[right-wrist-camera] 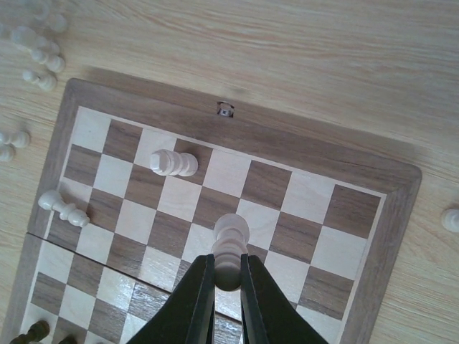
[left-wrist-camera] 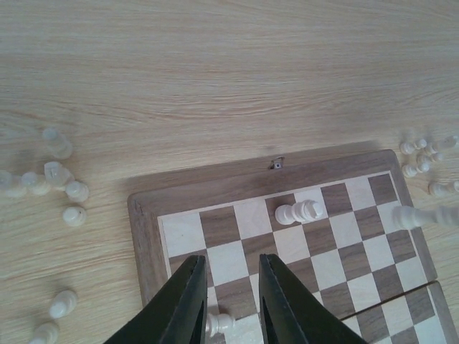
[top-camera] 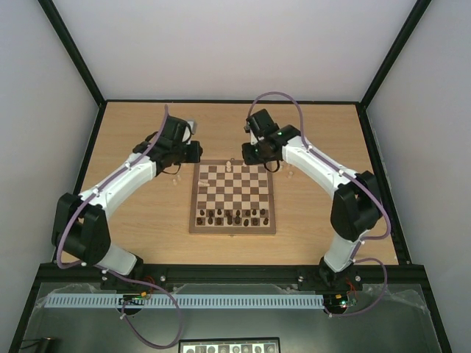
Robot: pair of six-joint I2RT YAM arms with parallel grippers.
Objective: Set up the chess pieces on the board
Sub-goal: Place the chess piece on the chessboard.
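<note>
Above the far rows of the square brown-checked wooden board (right-wrist-camera: pixel 301 140), the right gripper (right-wrist-camera: pixel 228 266) clamps a pale cream chessman (right-wrist-camera: pixel 232 231); the left gripper (left-wrist-camera: pixel 231 261) hangs slightly parted, empty. Released tilted, the chessman could topple.

The left gripper (left-wrist-camera: pixel 233 294) is hanging over the left part of the board (left-wrist-camera: pixel 147 236), its dark fingers (left-wrist-camera: pixel 188 304) standing slightly apart. A pale chess piece (left-wrist-camera: pixel 219 322) is showing low between them, just beside the left finger. Another piece (left-wrist-camera: pixel 297 211) is resting near the clasp (left-wrist-camera: pixel 277 163). Loose pale pieces (left-wrist-camera: pixel 54 179) are lying on the wooden table (left-wrist-camera: pixel 215 72) on both sides.
</note>
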